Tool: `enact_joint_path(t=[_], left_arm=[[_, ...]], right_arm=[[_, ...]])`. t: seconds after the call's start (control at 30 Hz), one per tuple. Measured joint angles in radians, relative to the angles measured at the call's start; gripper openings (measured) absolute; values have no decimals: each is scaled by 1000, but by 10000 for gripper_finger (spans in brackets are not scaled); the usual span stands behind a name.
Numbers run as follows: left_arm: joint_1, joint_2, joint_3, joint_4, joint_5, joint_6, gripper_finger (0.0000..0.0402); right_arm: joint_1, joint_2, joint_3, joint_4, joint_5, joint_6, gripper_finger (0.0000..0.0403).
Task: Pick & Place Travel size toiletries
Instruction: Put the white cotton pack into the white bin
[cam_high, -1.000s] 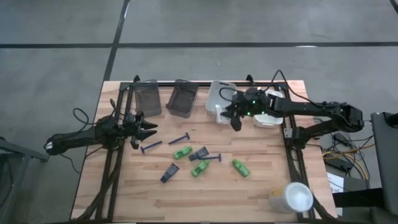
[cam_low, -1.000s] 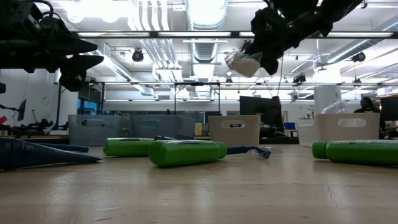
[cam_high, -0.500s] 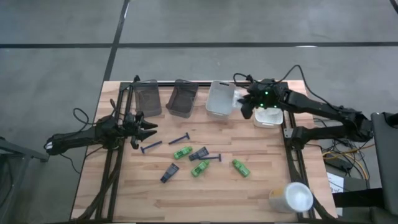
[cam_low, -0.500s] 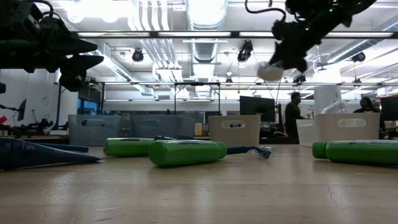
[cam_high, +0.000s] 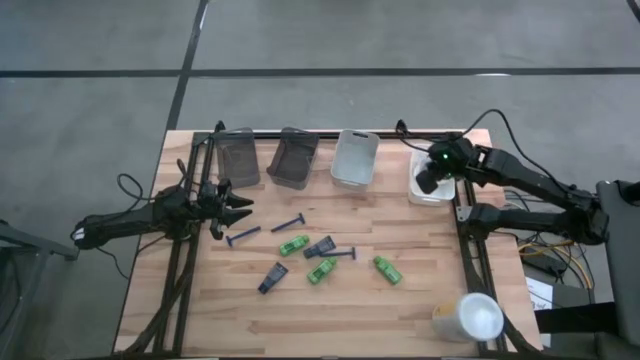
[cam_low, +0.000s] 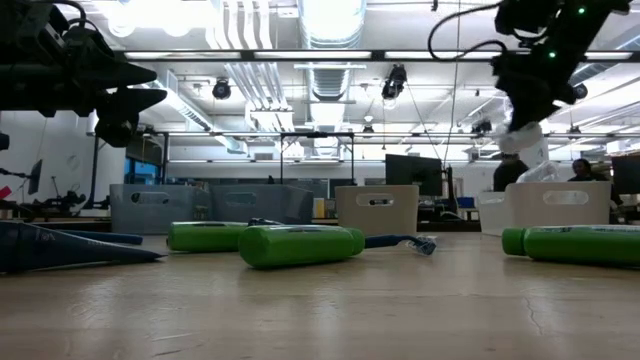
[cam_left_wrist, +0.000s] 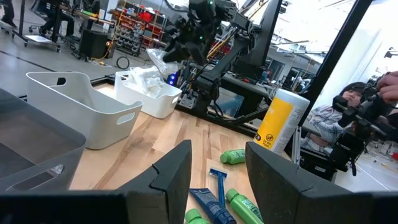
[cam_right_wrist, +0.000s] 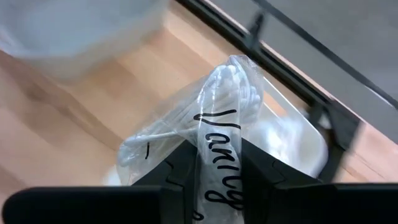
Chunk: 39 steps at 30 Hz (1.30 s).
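Right gripper (cam_right_wrist: 211, 163) raised over white bin (cam_high: 418, 190) at table's back right corner, fingers pinching clear crinkly wrapped packet (cam_right_wrist: 205, 118). Left gripper (cam_high: 240, 209) hovers spread, left side.

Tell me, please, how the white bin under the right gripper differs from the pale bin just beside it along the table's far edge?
The white bin already holds crinkly white packets, while the pale bin looks empty. The right gripper hangs over the white bin, shut on a clear packet; nothing hangs over the pale bin. The white bin sits at the table's right end, the pale bin nearer the middle. Both are open-topped, in one row.
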Motion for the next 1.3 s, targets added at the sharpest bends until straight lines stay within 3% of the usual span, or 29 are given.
enact_joint_path(t=[0.13,0.47,1.0,1.3], left_arm=[[-1,0,0,0,0,0,156],[-1,0,0,0,0,0,156],[0,0,0,0,0,0,156],[0,0,0,0,0,0,156]], right_arm=[[-23,2,-8,-22,48,12,73],[-66,105,-10,-23,53,15,56],[-66,383,-13,-24,72,22,103],[-65,415,-12,-25,72,22,161]])
